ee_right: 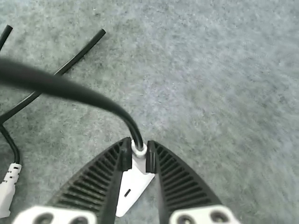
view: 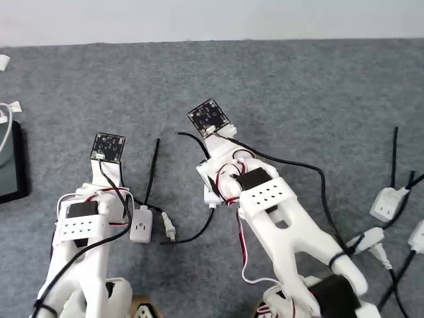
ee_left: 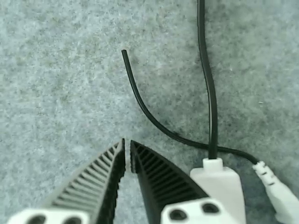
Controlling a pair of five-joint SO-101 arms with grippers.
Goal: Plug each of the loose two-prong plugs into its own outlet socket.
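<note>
My right gripper [ee_right: 136,151] is shut on the cable end of a white two-prong plug above a white outlet socket [ee_right: 133,179], which has a slot in its face and lies on the grey carpet; the plug's black cable [ee_right: 70,88] rises past the camera. In the high view this socket [view: 211,197] shows under the middle arm. A second white socket [view: 140,224] lies beside the left arm, and a loose two-prong plug [view: 169,228] lies just right of it. My left gripper [ee_left: 126,143] is shut and holds nothing, low over the carpet beside that socket [ee_left: 217,186] and plug [ee_left: 275,198].
Another socket [view: 386,202], a plug [view: 371,240] and a further white piece [view: 417,235] lie with their cables at the far right. A dark flat device [view: 10,165] sits at the left edge. Loose black cable ends [ee_left: 125,53] trail over the carpet.
</note>
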